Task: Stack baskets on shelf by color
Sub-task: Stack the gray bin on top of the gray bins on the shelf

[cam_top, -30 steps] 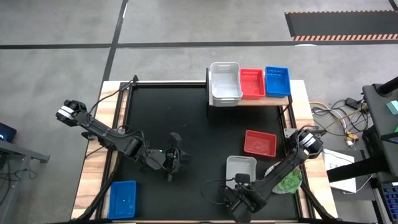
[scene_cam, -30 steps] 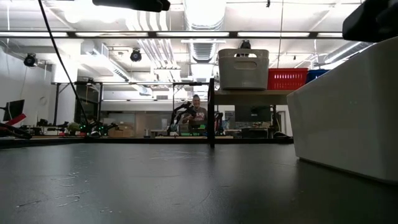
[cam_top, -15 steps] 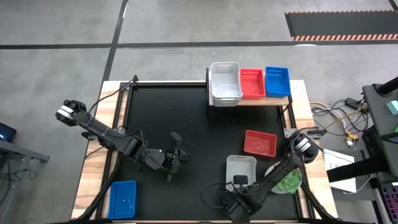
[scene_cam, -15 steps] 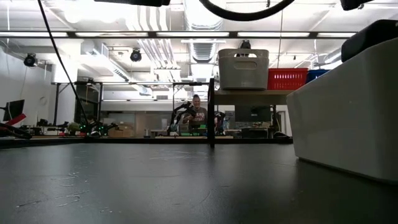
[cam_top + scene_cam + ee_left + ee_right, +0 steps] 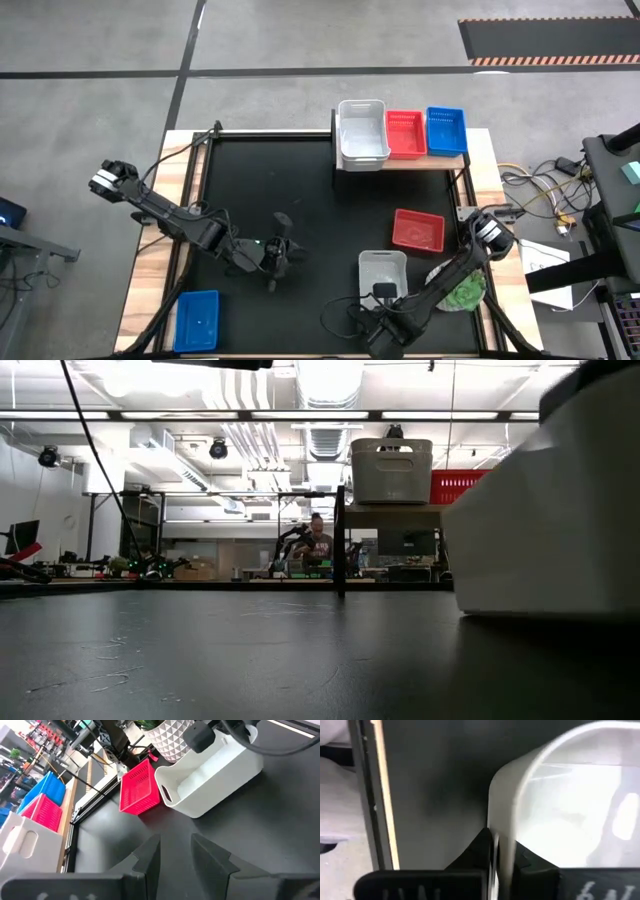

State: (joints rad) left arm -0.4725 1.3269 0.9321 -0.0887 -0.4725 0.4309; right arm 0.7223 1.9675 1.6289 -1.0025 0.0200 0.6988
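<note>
**White basket held at near rim, shelf lying up-table**

Right gripper (image 5: 500, 857): fingers closed on the wall of the loose white basket (image 5: 385, 272), one finger inside and one outside, at the short end nearest the table's front edge. Seen in the high view at the front right of the table.

Loose white basket: resting on or just above the black tabletop (image 5: 300, 190), long axis running roughly front to back, tilted slightly off square. The far end points away from the gripper, toward the shelf.

Red basket (image 5: 418, 230): loose on the tabletop, just beyond and to the right of the white one, between it and the shelf.

Shelf (image 5: 448, 159): at the back right of the table, well apart from the held basket and almost straight ahead along its long axis. Occupied by a white basket (image 5: 362, 132) at the left, a red one (image 5: 404, 133) in the middle, a blue one (image 5: 446, 130) at the right.

Judgement: the white stack lies ahead and slightly left of the gripper; the carry should pass left of the loose red basket.

Left gripper (image 5: 175, 855): fingers parted, holding nothing, waiting at table centre-left. The right arm is much the nearer.

Blue basket (image 5: 197, 320): front left corner, nearer the left arm.
</note>
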